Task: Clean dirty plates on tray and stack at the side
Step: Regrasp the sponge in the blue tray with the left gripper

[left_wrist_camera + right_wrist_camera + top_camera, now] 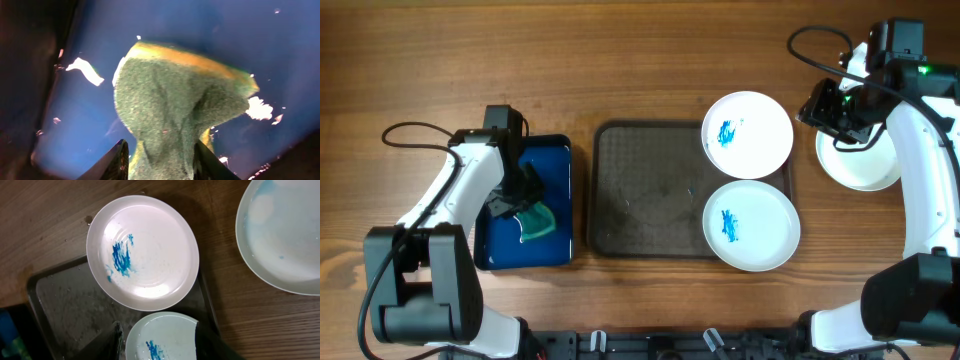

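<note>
Two white plates with blue smears lie on the right end of the dark tray [640, 190], one at the back [748, 133] and one at the front [751, 225]. A third plate [860, 165], faintly blue-tinted, rests on the table right of the tray, partly under my right arm. My right gripper [840, 105] hovers high between the back plate [142, 252] and the side plate [285, 235]. It is open and holds nothing. My left gripper [520, 200] is down in the blue tray, shut on the green and yellow sponge [170, 90], which is pinched narrow between the fingers.
The small blue tray [555, 160] sits left of the dark tray, with white flecks on its floor [87, 70]. The left half of the dark tray [65, 310] looks wet. Cables run along and over both arms.
</note>
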You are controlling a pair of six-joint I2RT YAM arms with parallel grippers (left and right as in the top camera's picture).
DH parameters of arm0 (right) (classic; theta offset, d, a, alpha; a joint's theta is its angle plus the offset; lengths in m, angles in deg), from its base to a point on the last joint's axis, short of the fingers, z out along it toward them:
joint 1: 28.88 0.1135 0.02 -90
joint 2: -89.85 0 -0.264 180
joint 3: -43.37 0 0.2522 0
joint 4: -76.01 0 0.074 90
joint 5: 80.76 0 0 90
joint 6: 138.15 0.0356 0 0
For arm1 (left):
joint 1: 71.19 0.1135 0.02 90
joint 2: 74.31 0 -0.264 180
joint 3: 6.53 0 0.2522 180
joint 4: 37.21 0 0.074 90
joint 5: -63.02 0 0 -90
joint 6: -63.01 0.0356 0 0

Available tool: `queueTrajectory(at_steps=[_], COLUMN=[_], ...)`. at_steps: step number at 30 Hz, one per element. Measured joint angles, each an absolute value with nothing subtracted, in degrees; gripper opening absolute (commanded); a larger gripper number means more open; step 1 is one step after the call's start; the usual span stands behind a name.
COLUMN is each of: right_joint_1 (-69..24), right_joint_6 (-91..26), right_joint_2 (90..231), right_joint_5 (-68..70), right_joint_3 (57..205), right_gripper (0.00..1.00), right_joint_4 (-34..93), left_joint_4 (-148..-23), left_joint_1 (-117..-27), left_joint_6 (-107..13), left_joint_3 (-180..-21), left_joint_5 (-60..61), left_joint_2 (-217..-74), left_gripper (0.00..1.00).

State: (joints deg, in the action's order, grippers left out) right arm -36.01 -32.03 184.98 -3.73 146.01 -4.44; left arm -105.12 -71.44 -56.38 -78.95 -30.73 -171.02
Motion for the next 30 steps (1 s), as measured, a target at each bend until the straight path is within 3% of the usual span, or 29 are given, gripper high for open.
queueTrajectory(at_steps=[4, 11, 13, 14, 17, 18, 22, 24, 26, 30], right_joint_1=[-36.04, -36.01, -36.04, -36.01, -36.01, -36.01, -36.01, -36.01, -35.9, -34.26], right_joint_6=[-32.03, -32.03, -32.03, -32.03, -32.2, -32.64, -32.86, -32.88, -33.08, -33.03], right_joint_2=[184.98, 184.98, 184.98, 184.98, 184.98, 184.98, 184.98, 184.98, 184.98, 184.98], right_joint_5=[-3.73, -3.73, -3.73, -3.73, -3.69, -3.6, -3.56, -3.56, -3.51, -3.32], right_joint_3=[146.01, 146.01, 146.01, 146.01, 146.01, 146.01, 146.01, 146.01, 146.01, 144.48], right_gripper=[0.47, 0.47, 0.47, 0.46, 0.18, 0.13, 0.07, 0.13, 0.28, 0.36], right_joint_4=[-4.44, -4.44, -4.44, -4.44, -4.46, -4.49, -4.62, -4.62, -4.62, -3.31], left_joint_4=[-103.94, -103.19, -102.82, -102.67, -102.41, -102.36, -102.43, -102.84, -103.67, -105.25], left_joint_1=[-71.44, -71.44, -71.44, -71.44, -71.44, -71.44, -71.44, -71.44, -71.44, -71.44], left_joint_6=[-56.38, -56.16, -56.16, -56.27, -55.99, -55.99, -55.99, -55.99, -55.99, -56.01], left_joint_3=[-78.95, -78.95, -78.95, -78.95, -78.95, -78.95, -78.95, -79.03, -79.23, -80.06], left_joint_5=[-29.75, -28.87, -28.61, -28.57, -28.57, -28.57, -28.55, -28.59, -28.61, -28.63], left_joint_2=[-171.08, -173.51, -174.14, -174.21, -174.23, -174.23, -174.23, -174.08, -173.29, -168.96], left_gripper=[0.3, 0.3, 0.04, 0.04, 0.04, 0.04, 0.04, 0.04, 0.04, 0.04])
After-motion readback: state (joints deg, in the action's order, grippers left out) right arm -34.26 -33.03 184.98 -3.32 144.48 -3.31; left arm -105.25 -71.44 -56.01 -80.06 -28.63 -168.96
